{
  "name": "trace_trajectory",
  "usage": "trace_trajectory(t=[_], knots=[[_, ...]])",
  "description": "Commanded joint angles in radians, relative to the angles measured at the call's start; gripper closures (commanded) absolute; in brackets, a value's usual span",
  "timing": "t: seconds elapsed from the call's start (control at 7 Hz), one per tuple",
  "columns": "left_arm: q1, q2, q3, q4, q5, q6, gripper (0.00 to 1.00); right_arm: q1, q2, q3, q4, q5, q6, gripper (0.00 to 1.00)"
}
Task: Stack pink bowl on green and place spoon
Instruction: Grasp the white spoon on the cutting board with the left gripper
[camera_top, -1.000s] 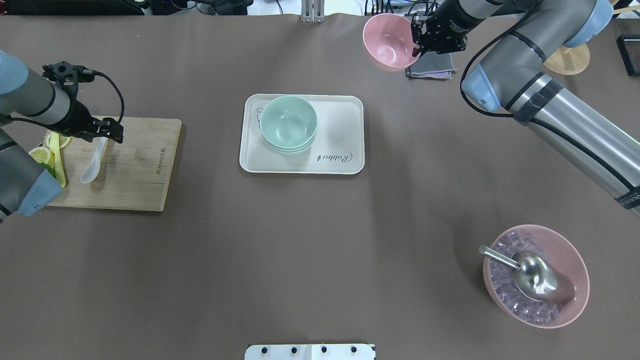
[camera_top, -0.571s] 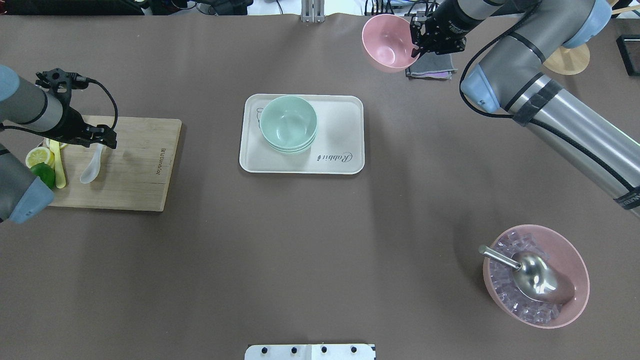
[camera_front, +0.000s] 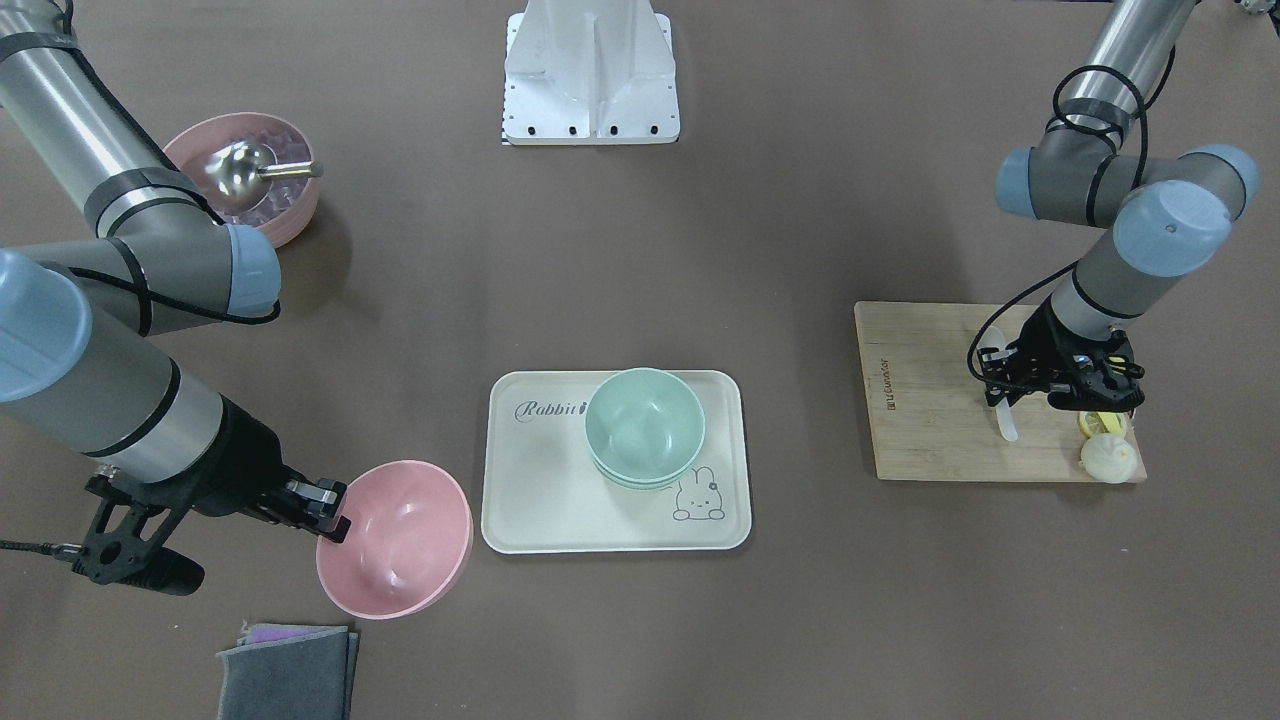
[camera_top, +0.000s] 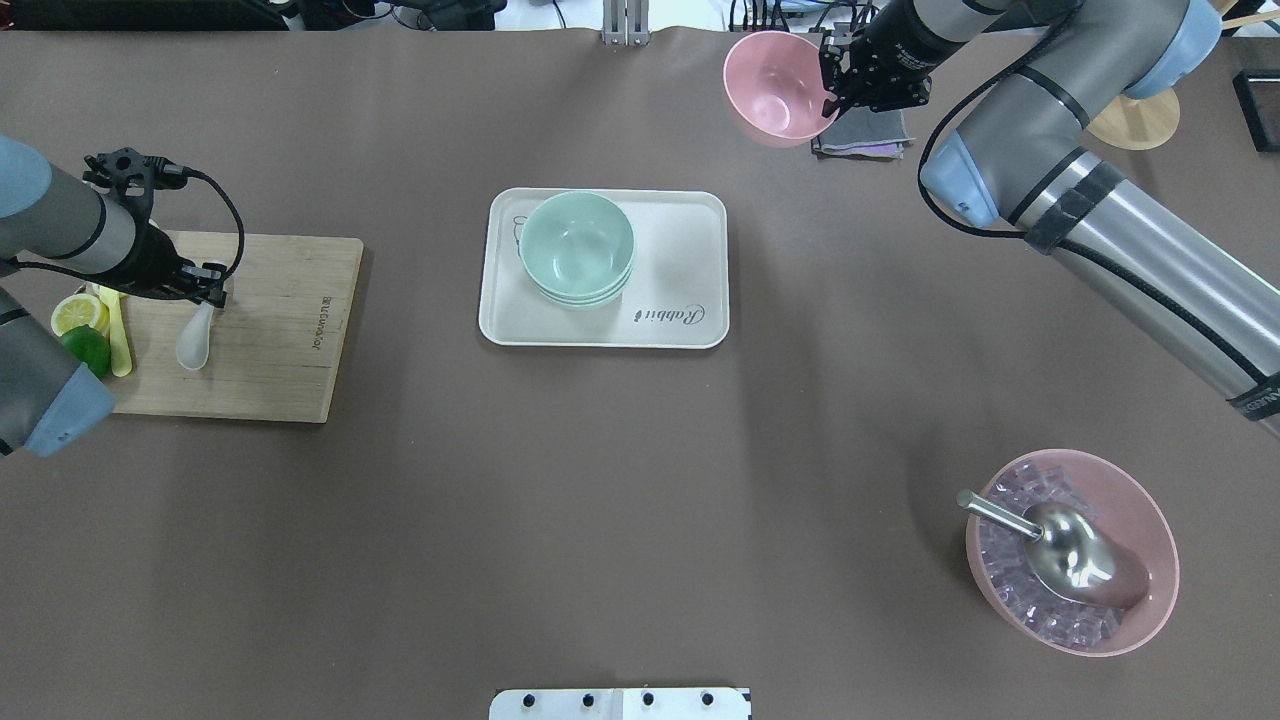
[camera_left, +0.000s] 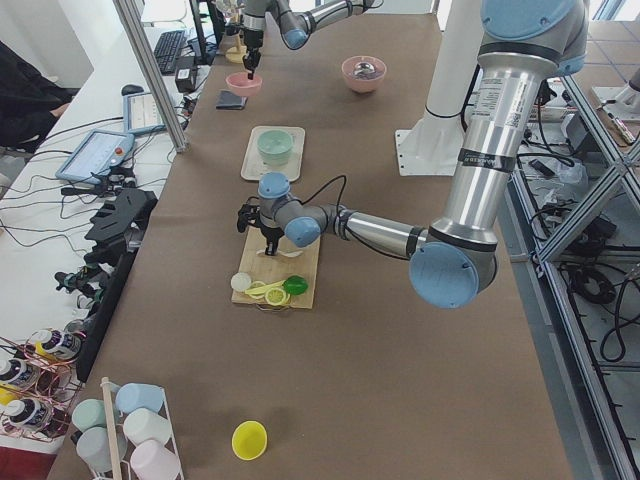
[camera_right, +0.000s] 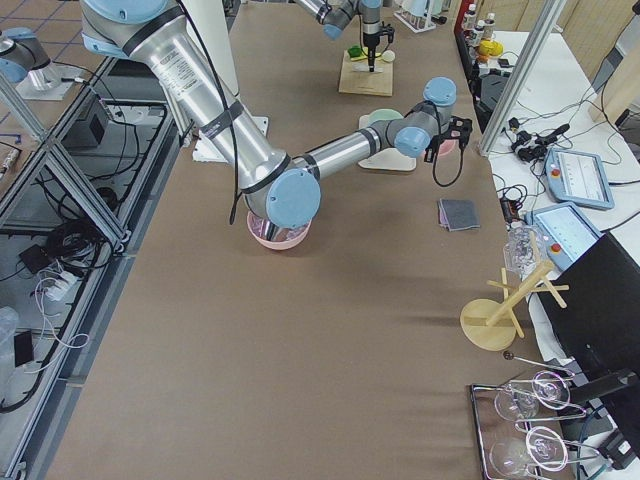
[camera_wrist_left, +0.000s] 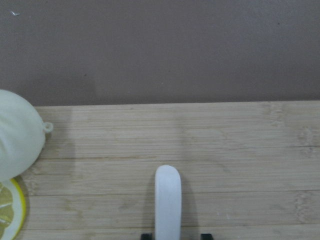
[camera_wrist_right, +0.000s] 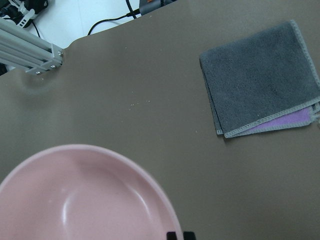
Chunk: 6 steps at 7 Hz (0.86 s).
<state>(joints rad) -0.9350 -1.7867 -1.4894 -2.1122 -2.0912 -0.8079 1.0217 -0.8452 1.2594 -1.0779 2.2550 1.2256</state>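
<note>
A stack of green bowls (camera_top: 577, 245) (camera_front: 645, 425) sits on the left half of a cream tray (camera_top: 685, 255) (camera_front: 540, 490). My right gripper (camera_top: 830, 95) (camera_front: 335, 512) is shut on the rim of the pink bowl (camera_top: 775, 85) (camera_front: 395, 540) (camera_wrist_right: 85, 200) and holds it above the table's far right, beyond the tray. My left gripper (camera_top: 213, 292) (camera_front: 1008, 388) is closing around the handle of the white spoon (camera_top: 193, 340) (camera_front: 1006, 422) (camera_wrist_left: 167, 200), whose bowl end rests on the cutting board (camera_top: 270, 330).
A lemon half (camera_top: 78, 313), a lime (camera_top: 85, 350) and a yellow utensil (camera_top: 118, 340) lie at the board's left end. A grey cloth (camera_top: 865, 135) lies under the right wrist. A pink bowl of ice with a metal scoop (camera_top: 1070, 550) stands near right.
My left gripper has come down on the spoon's handle and is closing on it, and the spoon has shifted a little to the right. The right gripper with the pink bowl has barely moved.
</note>
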Motion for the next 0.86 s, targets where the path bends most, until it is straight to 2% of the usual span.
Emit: trace_trajectory(t=[0.0, 0.14, 0.43, 0.57, 0.71], knots=[[-0.002, 0.024, -0.026, 0.001, -0.004, -0.001, 1.0, 0.0, 0.0, 0.0, 0.001, 0.0, 0.002, 1.0], [-0.013, 0.024, -0.058, 0.012, -0.033, -0.001, 1.0, 0.0, 0.0, 0.011, 0.0, 0.0, 0.005, 1.0], [-0.111, 0.006, -0.167, 0.11, -0.207, -0.016, 1.0, 0.0, 0.002, 0.046, -0.002, 0.0, 0.06, 1.0], [-0.152, -0.052, -0.198, 0.195, -0.284, -0.02, 1.0, -0.003, 0.012, 0.06, -0.001, 0.0, 0.093, 1.0], [-0.153, -0.153, -0.193, 0.263, -0.312, -0.118, 1.0, -0.021, 0.046, 0.061, 0.0, -0.002, 0.156, 1.0]])
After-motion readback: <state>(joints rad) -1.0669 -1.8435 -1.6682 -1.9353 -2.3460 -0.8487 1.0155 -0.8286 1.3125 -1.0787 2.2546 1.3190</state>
